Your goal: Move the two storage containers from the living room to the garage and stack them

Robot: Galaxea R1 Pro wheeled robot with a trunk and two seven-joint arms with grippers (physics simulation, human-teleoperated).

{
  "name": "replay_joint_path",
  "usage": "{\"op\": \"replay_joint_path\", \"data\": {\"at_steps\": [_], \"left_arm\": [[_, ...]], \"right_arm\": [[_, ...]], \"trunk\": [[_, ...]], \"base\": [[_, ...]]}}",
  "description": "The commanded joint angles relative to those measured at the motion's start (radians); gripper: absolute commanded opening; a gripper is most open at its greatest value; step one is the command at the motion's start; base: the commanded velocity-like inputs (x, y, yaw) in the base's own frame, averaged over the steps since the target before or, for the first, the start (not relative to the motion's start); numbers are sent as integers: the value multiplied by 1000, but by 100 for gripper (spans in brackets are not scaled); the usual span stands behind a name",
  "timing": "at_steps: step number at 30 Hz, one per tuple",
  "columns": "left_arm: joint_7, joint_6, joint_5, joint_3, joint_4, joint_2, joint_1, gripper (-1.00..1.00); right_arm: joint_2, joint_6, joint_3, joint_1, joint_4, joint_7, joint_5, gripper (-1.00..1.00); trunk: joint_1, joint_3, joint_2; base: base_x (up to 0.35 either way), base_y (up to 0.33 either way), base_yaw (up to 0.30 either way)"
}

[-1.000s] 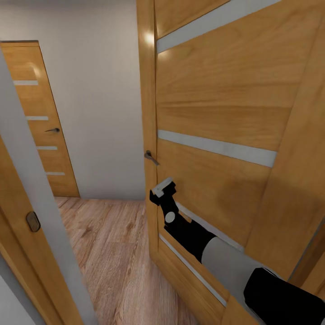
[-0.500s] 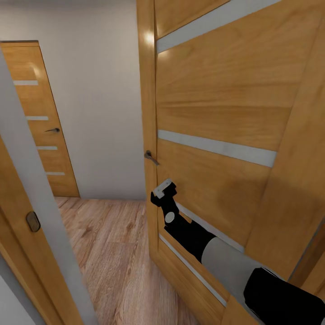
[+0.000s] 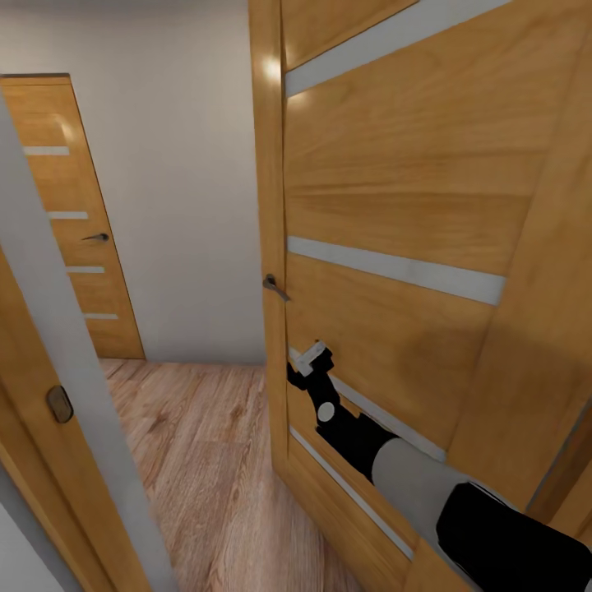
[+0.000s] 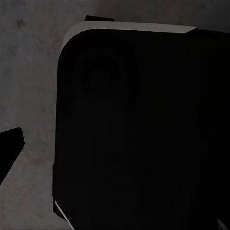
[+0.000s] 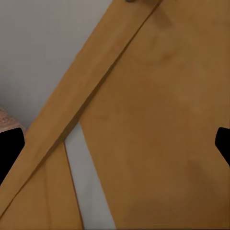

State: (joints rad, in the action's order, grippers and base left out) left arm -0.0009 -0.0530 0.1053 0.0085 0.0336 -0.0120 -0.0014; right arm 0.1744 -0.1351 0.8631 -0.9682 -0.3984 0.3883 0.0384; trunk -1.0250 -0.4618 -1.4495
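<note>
Head view: the black right gripper [image 3: 311, 358] reaches against the open light-wood panelled door [image 3: 395, 205], below its one dark lever handle [image 3: 275, 287]; grip state unclear. A second closed wooden door [image 3: 70, 214] stands beyond the wood plank floor [image 3: 197, 444].

Left wrist view: a dark rounded robot part [image 4: 143, 129] over rough grey floor [image 4: 28, 72].

Right wrist view: fingertips [image 5: 9, 148] spread wide, empty, facing the door.

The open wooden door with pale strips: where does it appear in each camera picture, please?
Head view: open door across the right half, right gripper below its handle.
Right wrist view: same door, close up.
Left wrist view: not in it.
Shared landmark: the door's pale strip.
</note>
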Motion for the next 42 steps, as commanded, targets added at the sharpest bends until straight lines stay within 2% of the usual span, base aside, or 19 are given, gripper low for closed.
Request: {"op": "replay_joint_path", "data": {"at_steps": [1, 24, 31, 36, 39, 40, 41, 42], "left_arm": [[0, -2, 10, 0, 0, 0, 0, 100], [-1, 1, 8, -1, -1, 0, 0, 100], [-1, 1, 10, -1, -1, 0, 0, 100], [-1, -1, 11, -1, -1, 0, 0, 100], [-1, -1, 11, -1, -1, 0, 0, 100], [-1, -1, 11, -1, -1, 0, 0, 100], [-1, -1, 11, -1, -1, 0, 0, 100], [-1, -1, 11, -1, -1, 0, 0, 100]], "right_arm": [[0, -7, 6, -1, 7, 7, 4, 100], [0, -24, 9, -1, 13, 7, 7, 100], [0, -20, -4, -1, 27, 10, 8, 100], [0, -20, -9, -1, 29, 17, 6, 100], [0, -18, -35, -1, 31, 19, 6, 100], [0, -17, -56, -1, 31, 20, 6, 100], [0, -8, -98, -1, 30, 20, 7, 100], [0, -6, -107, -1, 30, 20, 7, 100]], "trunk": [[0, -1, -1], [0, -1, -1], [0, -1, -1], [0, -1, -1], [0, -1, -1], [0, -1, -1], [0, -1, -1], [0, -1, -1]], "base": [[85, 0, 0], [282, 0, 0], [306, 0, 0], [49, 0, 0], [8, 0, 0], [2, 0, 0], [0, 0, 0], [0, 0, 0]]}}
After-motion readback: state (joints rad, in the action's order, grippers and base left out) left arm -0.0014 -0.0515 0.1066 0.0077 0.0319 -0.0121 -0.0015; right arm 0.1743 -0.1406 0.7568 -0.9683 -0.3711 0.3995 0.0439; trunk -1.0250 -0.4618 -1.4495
